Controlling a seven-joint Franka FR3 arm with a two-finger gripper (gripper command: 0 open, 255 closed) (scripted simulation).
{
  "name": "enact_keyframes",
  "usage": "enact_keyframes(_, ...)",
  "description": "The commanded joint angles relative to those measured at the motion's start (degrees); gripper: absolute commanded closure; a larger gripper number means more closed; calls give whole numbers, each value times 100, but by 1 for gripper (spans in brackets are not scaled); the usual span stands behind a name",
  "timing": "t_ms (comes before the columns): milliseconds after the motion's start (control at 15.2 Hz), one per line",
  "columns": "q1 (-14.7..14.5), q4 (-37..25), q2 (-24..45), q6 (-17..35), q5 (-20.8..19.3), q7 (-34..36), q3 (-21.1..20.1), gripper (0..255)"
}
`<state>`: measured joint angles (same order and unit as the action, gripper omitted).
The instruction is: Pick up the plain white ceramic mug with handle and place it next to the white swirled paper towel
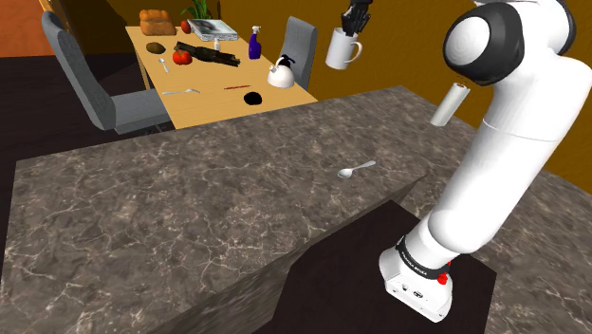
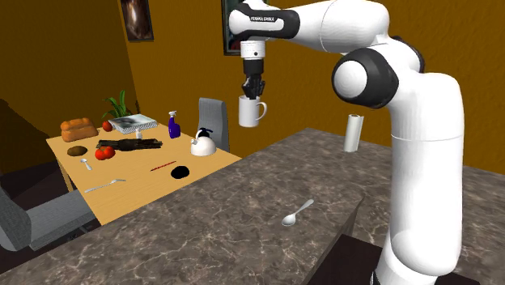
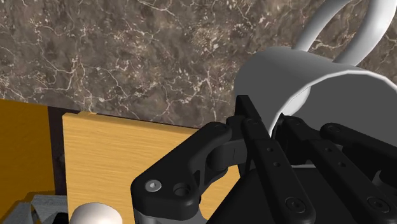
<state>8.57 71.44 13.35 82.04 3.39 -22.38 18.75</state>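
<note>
Jaws clamped on the white mug [image 3: 321, 86]: one of my fingers [image 3: 249, 127] presses the outside of its wall, the other sits inside the rim, with the wall pinched between them. The handle arches away beyond the rim.

The mug [image 2: 250, 111] hangs in the air under my gripper [image 2: 253, 86], mouth up, well clear of the counter [image 2: 202, 235]. In the shoulder view it [image 1: 342, 49] tips slightly, handle toward that view's right, gripper [image 1: 356, 19] directly above.

The white paper towel roll [image 2: 353, 133] stands upright on the grey-brown marbled counter near its far corner. The roll [image 1: 450, 104] lies lower than the mug and to the shoulder view's right, apart from it.

A spoon [image 1: 357, 171] lies on the counter, nearer the stand than the roll.

Past the counter's far edge is a wooden table [image 2: 146, 188]. It carries a white kettle [image 2: 202, 145] with a black handle and a blue spray bottle [image 2: 173, 125].
</note>
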Motion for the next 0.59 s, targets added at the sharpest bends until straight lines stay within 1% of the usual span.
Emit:
enact_keyframes(0,80,344,-264,91,-75,-185,75,255)
enact_keyframes(264,286,867,-664,234,-203,-607,257,255)
enact_keyframes(528,518,1230,-957,328,-312,-1057,460,255)
